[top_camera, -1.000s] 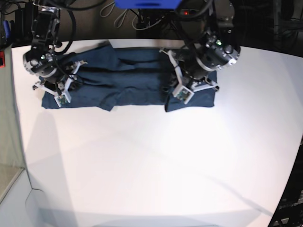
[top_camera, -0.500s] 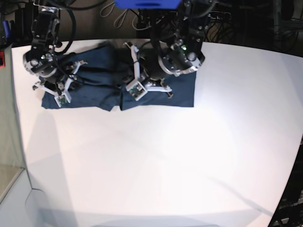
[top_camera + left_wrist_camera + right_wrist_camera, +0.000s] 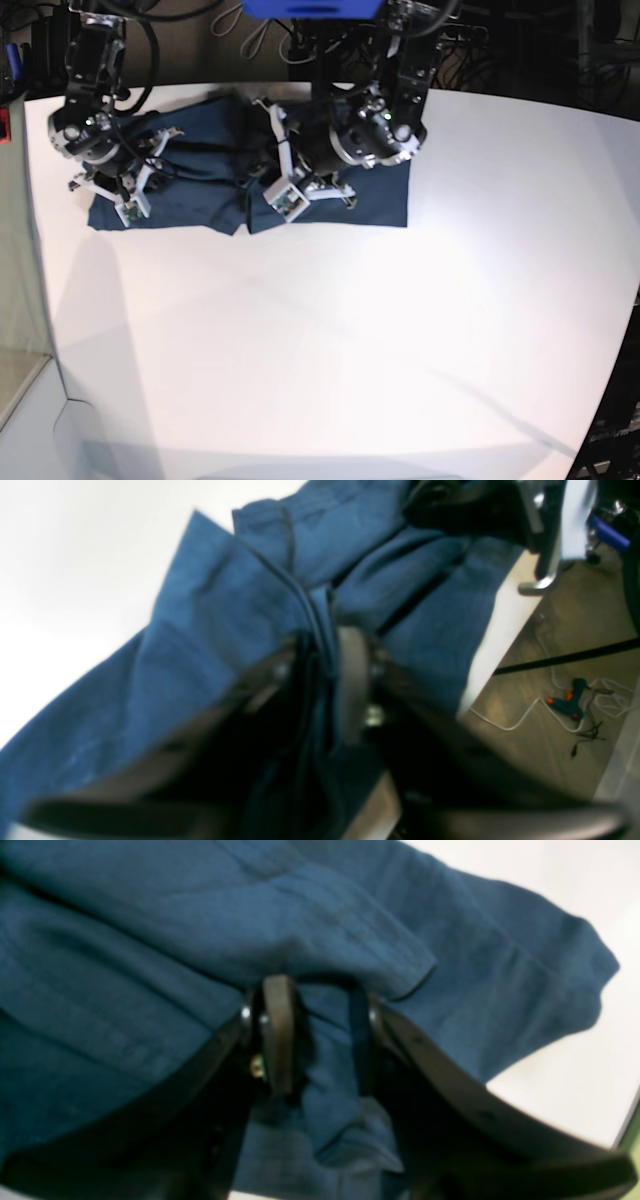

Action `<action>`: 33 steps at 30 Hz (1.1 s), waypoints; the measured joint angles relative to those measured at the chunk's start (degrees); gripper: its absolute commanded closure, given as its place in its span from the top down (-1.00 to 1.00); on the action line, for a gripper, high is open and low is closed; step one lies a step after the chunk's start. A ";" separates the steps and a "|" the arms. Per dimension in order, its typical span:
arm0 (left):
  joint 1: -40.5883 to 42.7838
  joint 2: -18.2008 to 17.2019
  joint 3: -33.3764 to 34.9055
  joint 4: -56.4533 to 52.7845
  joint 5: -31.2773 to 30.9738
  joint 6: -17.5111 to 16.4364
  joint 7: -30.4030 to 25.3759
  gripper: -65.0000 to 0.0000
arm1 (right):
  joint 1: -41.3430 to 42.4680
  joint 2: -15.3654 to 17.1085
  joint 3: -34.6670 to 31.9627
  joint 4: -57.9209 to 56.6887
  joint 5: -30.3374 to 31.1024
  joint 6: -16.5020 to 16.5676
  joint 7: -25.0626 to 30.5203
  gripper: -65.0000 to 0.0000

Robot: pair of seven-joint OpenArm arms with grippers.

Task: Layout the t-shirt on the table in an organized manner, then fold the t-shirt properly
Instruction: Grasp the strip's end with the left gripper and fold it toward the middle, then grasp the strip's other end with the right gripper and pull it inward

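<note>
The dark navy t-shirt (image 3: pixel 385 200) lies bunched along the back of the white table (image 3: pixel 330 340). Its right part is doubled over toward the middle. My left gripper (image 3: pixel 285 198) hangs over the shirt's centre. In the left wrist view, the left gripper (image 3: pixel 320 680) has narrow jaws with folds and a hem of the t-shirt (image 3: pixel 210 630) pinched between them. My right gripper (image 3: pixel 128 208) is at the shirt's left end. In the right wrist view, the right gripper (image 3: pixel 320 1035) is part open above the t-shirt (image 3: pixel 150 940). The neck label is hidden.
The table's back edge (image 3: pixel 495 630) runs just behind the shirt. Beyond it is the floor, with cables and a small tool (image 3: pixel 570 700). A blue box (image 3: pixel 310 8) sits above the arm bases. White tabletop (image 3: pixel 575 870) spreads in front of the shirt.
My left arm swung left with the shirt's right end and laid it over the middle, so the shirt now spans less of the table. The right arm has not moved.
</note>
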 measured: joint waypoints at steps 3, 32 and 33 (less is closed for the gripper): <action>0.09 0.00 -0.02 0.00 -0.33 0.00 -0.04 0.00 | 0.00 0.26 0.00 0.09 -0.02 0.00 -0.02 -0.30; -1.20 -5.40 -22.21 -9.84 -9.35 -0.50 -3.30 -0.60 | 1.95 0.50 10.71 16.11 -1.11 0.59 -19.69 0.25; -1.22 -5.42 -22.23 -9.84 -9.33 -0.48 -3.15 -0.60 | 1.95 0.50 10.84 14.91 -1.07 0.59 -19.78 0.25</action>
